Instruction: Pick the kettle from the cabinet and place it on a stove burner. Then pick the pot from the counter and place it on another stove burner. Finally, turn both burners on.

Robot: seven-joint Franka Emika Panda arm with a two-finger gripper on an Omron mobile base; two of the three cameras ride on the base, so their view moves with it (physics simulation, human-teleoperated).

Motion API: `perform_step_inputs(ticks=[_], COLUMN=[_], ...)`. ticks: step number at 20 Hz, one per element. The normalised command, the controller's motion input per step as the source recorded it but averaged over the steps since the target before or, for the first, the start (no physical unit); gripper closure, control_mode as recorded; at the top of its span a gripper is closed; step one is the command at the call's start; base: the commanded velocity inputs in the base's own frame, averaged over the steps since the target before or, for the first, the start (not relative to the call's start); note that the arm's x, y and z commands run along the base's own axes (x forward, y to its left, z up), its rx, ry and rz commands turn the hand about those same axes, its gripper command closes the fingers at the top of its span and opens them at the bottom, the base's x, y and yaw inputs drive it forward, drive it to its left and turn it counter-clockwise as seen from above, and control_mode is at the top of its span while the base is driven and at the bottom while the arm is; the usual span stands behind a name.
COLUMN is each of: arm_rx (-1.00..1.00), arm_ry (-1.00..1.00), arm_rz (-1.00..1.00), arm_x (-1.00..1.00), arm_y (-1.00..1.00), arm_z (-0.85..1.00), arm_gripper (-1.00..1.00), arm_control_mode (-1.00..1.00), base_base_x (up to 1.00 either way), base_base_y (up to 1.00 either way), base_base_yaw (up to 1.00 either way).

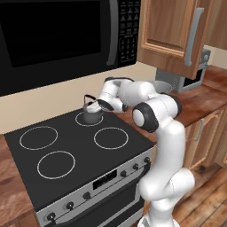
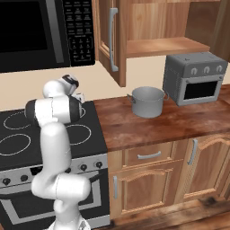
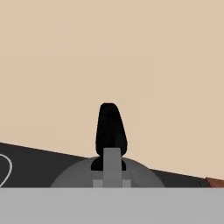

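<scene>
The small dark kettle [image 1: 92,113] sits on the back right burner [image 1: 89,119] of the flat black glass cooktop [image 1: 26,159], so the first placement looks nearly done. The end effector [image 1: 98,105] is clenched on its arched black handle, seen close in the hand view above the rounded grey lid. Next, I judge, it must let go and lift clear, then reach for the pot [image 2: 148,101]: wide, straight-sided, dull steel, standing on the reddish wood-grain table [image 2: 179,123] under the open wooden cabinet [image 2: 134,27].
</scene>
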Motion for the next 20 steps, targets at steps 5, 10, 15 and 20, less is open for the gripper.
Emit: perform_step_inputs(ticks=[5, 10, 15, 20], arm_rx=[0.0, 0.0, 0.0, 0.0], arm_ry=[0.0, 0.0, 0.0, 0.0], arm_rz=[0.0, 0.0, 0.0, 0.0], arm_x=[0.16, 0.21, 0.22, 0.22], arm_y=[0.04, 0.02, 0.02, 0.05], arm_z=[-0.13, -0.13, -0.13, -0.14], arm_gripper=[1.0, 1.0, 1.0, 1.0], arm_control_mode=[-1.0, -1.0, -1.0, -1.0], base_base_x=[0.0, 0.0, 0.0, 0.0], base_base_y=[0.0, 0.0, 0.0, 0.0], base_base_yaw=[0.0, 0.0, 0.0, 0.0])
